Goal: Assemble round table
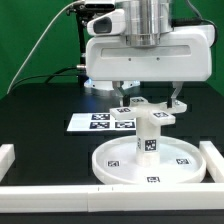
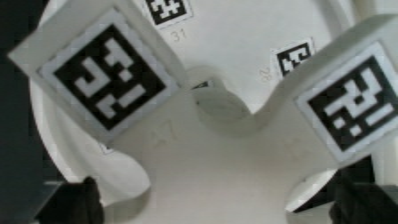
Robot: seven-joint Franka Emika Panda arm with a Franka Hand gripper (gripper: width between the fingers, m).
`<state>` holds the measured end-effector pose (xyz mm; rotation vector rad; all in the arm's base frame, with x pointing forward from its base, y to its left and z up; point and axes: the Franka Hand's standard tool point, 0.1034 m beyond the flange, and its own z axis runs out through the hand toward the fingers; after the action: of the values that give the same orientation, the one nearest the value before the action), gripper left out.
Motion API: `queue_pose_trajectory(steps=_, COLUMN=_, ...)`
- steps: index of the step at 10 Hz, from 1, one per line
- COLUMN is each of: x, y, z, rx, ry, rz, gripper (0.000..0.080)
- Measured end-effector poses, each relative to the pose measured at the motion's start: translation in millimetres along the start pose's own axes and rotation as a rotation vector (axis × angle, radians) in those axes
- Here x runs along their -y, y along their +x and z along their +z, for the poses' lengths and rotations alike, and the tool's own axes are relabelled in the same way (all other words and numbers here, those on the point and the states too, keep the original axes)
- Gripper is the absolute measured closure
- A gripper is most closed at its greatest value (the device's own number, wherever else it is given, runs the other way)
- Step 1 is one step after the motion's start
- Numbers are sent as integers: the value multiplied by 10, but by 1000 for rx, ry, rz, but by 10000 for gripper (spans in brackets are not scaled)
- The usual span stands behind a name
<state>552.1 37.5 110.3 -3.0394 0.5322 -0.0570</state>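
The round table's large rimmed disc lies flat near the table's front. The short cylinder leg stands upright at the disc's centre, with the cross-shaped foot piece on top of it. My gripper hangs directly over the foot, open, one finger on each side and down at its level, holding nothing. In the wrist view the foot fills the picture with its two tagged arms, and the disc shows behind it. Dark fingertips stand wide apart around my gripper.
The marker board lies flat behind the disc. Long white border walls run along the front, at the exterior view's left and at its right. The tabletop is black, with a green backdrop behind.
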Motion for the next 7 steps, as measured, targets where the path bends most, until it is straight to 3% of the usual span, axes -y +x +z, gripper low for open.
queue_pose_trajectory(steps=3, x=19, y=98, z=20, rx=-20, ry=-1, rz=0, gripper=150)
queue_pose_trajectory(steps=7, x=49, y=65, z=20, rx=-31, ry=0, rz=-13, gripper=150)
